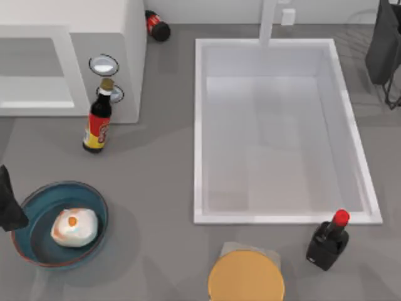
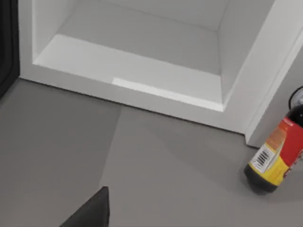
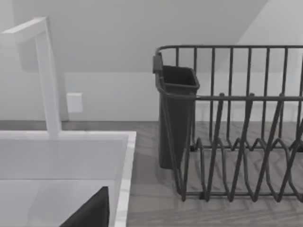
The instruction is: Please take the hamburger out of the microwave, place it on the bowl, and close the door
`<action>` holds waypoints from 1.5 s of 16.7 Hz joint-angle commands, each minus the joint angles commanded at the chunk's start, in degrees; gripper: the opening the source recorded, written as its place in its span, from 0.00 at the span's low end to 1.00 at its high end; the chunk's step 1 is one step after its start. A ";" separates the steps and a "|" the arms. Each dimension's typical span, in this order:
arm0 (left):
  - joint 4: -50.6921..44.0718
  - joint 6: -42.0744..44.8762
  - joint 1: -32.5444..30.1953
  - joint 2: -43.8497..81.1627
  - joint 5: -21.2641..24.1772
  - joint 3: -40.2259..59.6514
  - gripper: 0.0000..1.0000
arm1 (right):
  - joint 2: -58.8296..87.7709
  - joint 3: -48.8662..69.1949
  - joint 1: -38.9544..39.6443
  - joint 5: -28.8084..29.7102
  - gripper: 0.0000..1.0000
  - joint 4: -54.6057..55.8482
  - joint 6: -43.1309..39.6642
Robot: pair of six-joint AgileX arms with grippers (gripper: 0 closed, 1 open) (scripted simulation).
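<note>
From the top view, the small whitish hamburger (image 1: 74, 226) with its orange spot already sits inside the wide teal-blue bowl (image 1: 36, 204) with the reddish-brown rim, at the near left of the table, so I judge the step in hand is closing the door. My left gripper (image 1: 10, 202) shows as a dark shape at the left edge, just beside the bowl's rim; I cannot tell how its jaws stand. The large white boxy microwave (image 1: 116, 25) sits far left with its cavity open, and a dark sauce bottle with a red-and-yellow label (image 1: 98, 123) stands right in front of its dial panel. The right arm (image 1: 385, 47) is parked at the far right. In the left wrist view, the empty microwave cavity faces me, a dark vertical edge at one side may be the door, though I cannot confirm it, and the bottle stands near the front corner. I should sweep the door shut from its outer face, staying wide of bottle and bowl. The right wrist view shows the white sink basin (image 3: 66, 156) and a dark wire dish rack (image 3: 236, 123).
</note>
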 joint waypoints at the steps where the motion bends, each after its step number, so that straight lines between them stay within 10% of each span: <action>1: 2.64 3.89 0.63 -3.75 1.12 -2.03 1.00 | 0.00 0.00 0.00 0.00 1.00 0.00 0.00; 11: 10.28 14.44 2.13 -13.93 4.10 -7.77 1.00 | 0.00 0.00 0.00 0.00 1.00 0.00 0.00; 25: 10.28 14.44 2.13 -13.93 4.10 -7.77 0.00 | 0.00 0.00 0.00 0.00 1.00 0.00 0.00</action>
